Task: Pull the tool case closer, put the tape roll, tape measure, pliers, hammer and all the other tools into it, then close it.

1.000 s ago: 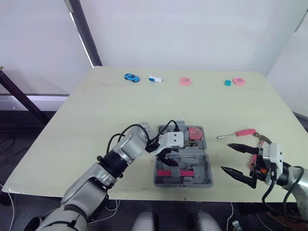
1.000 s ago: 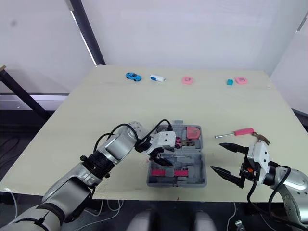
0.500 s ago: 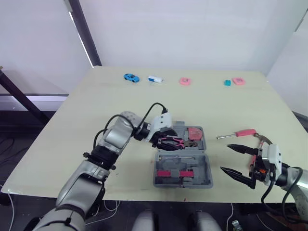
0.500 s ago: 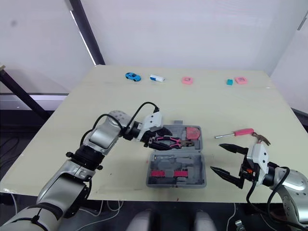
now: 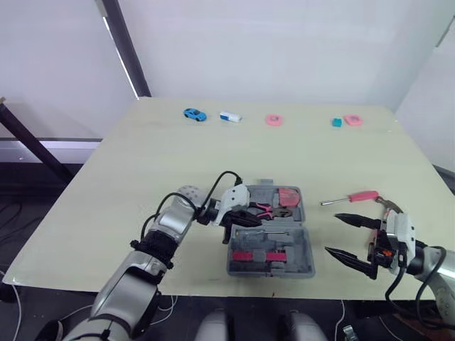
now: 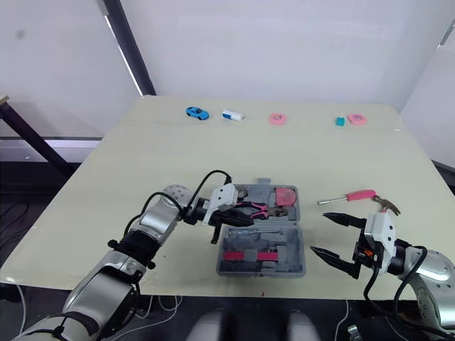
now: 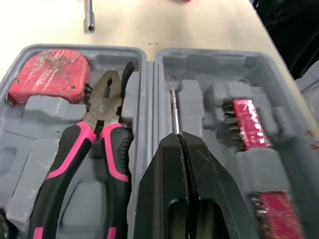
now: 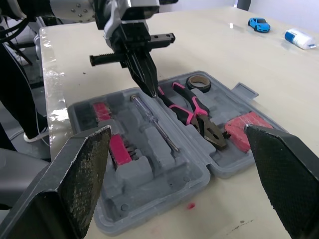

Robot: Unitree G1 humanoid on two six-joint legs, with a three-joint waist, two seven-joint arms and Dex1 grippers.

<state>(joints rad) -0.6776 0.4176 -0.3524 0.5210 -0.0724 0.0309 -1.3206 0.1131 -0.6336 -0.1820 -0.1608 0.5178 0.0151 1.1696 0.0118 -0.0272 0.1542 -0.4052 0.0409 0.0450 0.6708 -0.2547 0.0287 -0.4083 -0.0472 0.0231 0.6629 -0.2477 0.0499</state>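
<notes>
Two empty grippers: your left gripper (image 7: 178, 144), fingers pressed together, hovers over the open tool case (image 5: 284, 238) just beside the pliers (image 7: 103, 99); your right gripper (image 5: 333, 232) gapes wide near the hammer (image 6: 387, 205). Dipping lower could knock the pliers loose.

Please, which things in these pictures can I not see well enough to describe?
- Hammer: right eye view, handle mostly hidden behind the right pincer.
- Pliers: left wrist view, handle ends cut off by the picture edge.
- Teal item at the far edge of the table: left eye view, too small to identify.
</notes>
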